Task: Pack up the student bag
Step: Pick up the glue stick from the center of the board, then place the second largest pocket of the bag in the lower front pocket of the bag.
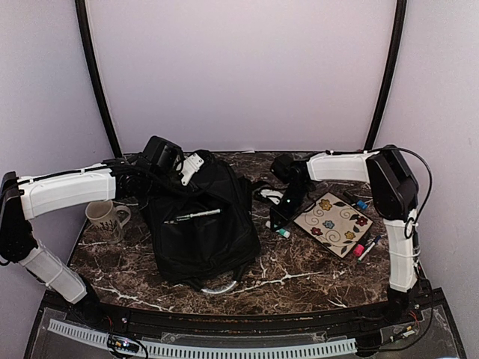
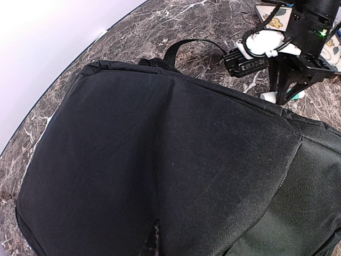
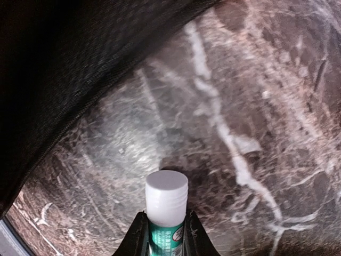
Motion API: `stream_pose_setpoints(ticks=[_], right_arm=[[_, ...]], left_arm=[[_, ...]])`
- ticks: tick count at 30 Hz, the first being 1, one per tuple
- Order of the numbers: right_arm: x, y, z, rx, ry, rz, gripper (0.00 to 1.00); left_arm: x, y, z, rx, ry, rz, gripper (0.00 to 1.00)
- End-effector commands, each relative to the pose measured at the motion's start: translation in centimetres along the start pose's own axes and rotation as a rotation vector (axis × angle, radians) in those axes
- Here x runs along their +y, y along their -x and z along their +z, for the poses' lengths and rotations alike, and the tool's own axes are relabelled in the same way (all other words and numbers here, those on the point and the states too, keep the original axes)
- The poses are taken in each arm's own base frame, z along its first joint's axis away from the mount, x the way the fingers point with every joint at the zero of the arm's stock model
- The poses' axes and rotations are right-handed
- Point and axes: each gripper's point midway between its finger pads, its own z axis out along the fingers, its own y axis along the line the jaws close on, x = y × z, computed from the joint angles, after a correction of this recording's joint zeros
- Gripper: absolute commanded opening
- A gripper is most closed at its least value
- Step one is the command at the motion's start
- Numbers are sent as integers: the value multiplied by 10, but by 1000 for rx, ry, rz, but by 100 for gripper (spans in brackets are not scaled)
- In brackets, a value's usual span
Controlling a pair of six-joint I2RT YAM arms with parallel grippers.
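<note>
**Right end effector [image 1: 278, 222] grasping a glue stick [image 3: 166, 196] just beside the student bag [image 1: 198, 224]**

Its two fingers [image 3: 137, 236] press against both sides of the green-labelled tube, whose white cap points outward, low over the dark marbled surface [image 1: 299, 278]. In the top view the bag's black flank lies just left of the stick and a flowered notebook [image 1: 334, 223] just right, so the grip sits in the narrow gap between them. Past the notebook lie a blue-capped marker [image 1: 359, 203] and a pink marker [image 1: 362, 249]. The bag lies on the left half of the surface with a pen [image 1: 193, 216] inside it. The left end effector [image 1: 171, 158] is clenched on fabric at the bag's far edge, with its fingertips hidden. A mug [image 1: 105, 217] stands near the bag, under the left arm.
</note>
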Motion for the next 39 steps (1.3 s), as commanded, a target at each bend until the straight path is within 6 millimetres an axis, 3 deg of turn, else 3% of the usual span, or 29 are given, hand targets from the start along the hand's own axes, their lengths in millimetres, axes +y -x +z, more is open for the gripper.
stream_pose_setpoints(ticks=[1, 7, 13, 18, 23, 28, 34, 39], right_arm=[[23, 5, -35, -74, 58, -29, 14], [65, 18, -104, -258, 132, -166, 11], [109, 36, -159, -430, 54, -408, 11], [161, 55, -171, -487, -135, -692, 12], [211, 77, -159, -490, -253, -905, 12], [248, 86, -123, -450, -388, -1097, 12], [250, 110, -84, -425, -570, -1199, 11], [238, 129, -54, -382, -659, -1244, 10]], left_arm=[[17, 46, -23, -155, 51, -26, 0], [15, 45, -22, -154, 40, -31, 0], [11, 45, -19, -151, 20, -39, 0], [9, 45, -18, -151, 7, -42, 0], [9, 46, -18, -153, 3, -46, 0], [5, 50, -24, -171, -21, -53, 0], [-1, 57, -35, -201, -66, -55, 0], [-4, 60, -39, -212, -85, -59, 0]])
